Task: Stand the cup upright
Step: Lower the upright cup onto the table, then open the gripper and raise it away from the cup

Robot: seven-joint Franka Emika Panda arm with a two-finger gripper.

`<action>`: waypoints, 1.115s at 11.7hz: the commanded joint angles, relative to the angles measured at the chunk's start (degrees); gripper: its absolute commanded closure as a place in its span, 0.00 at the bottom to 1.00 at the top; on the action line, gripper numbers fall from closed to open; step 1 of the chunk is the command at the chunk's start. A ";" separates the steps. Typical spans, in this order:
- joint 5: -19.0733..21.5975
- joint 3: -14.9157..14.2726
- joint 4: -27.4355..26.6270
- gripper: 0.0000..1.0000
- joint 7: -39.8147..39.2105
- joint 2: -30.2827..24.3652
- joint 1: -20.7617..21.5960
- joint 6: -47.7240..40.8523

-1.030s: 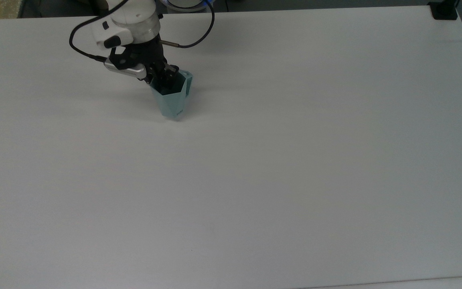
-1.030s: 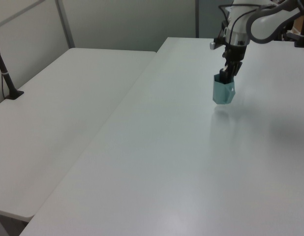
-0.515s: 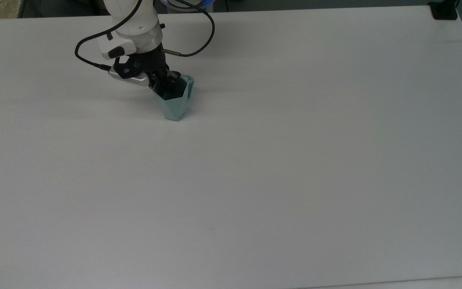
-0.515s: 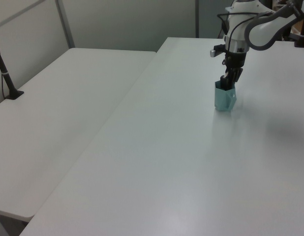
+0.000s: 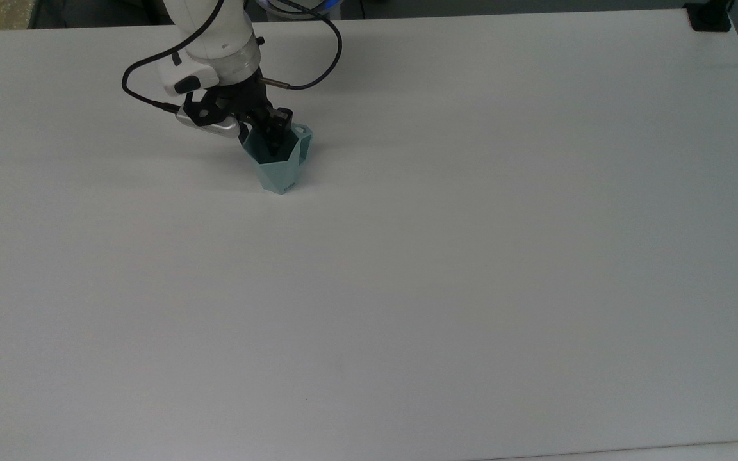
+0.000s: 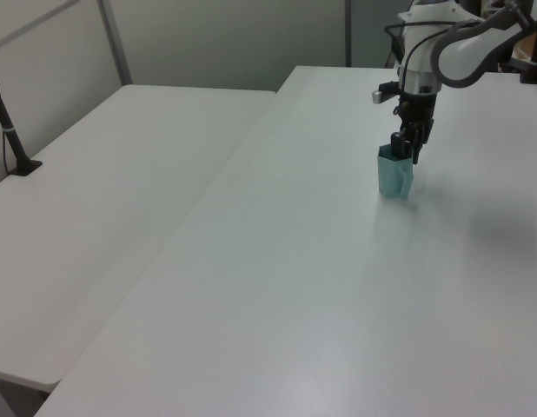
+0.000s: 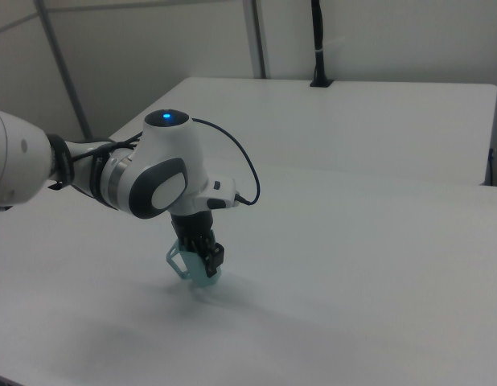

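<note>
Lowered cup (image 5: 279, 168) stands upright; pincer (image 5: 274, 137) inside rim.

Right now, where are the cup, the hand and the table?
cup (image 5: 277, 171): top view, on its faceted outer wall below the rim.
hand (image 5: 274, 137): top view, midway between its fingertips, at the cup's rim.
table (image 5: 471, 256): top view, on a bare part of the white top.

Cup (image 5: 279, 168) matt pale teal plastic, faceted; table (image 5: 471, 256) smooth white, faint sheen; arm shell (image 7: 164, 181) glossy white plastic
</note>
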 commanded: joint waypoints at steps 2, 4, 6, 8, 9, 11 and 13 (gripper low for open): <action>1.50 -0.55 2.14 0.10 -0.93 -1.63 0.41 -1.96; 1.50 -0.72 4.16 0.00 -0.75 -2.69 0.14 -2.05; 1.50 -0.72 6.36 0.00 -0.84 -3.65 -0.38 -2.13; 0.72 -1.16 11.26 0.00 -0.93 -5.14 -0.65 -6.66; 0.62 -2.73 16.95 0.00 -1.36 -5.24 -1.08 -13.75; -0.51 -6.60 26.98 0.00 -6.34 -5.33 -0.91 -25.81; -6.71 -7.23 31.32 0.00 -13.55 -5.50 -0.30 -34.27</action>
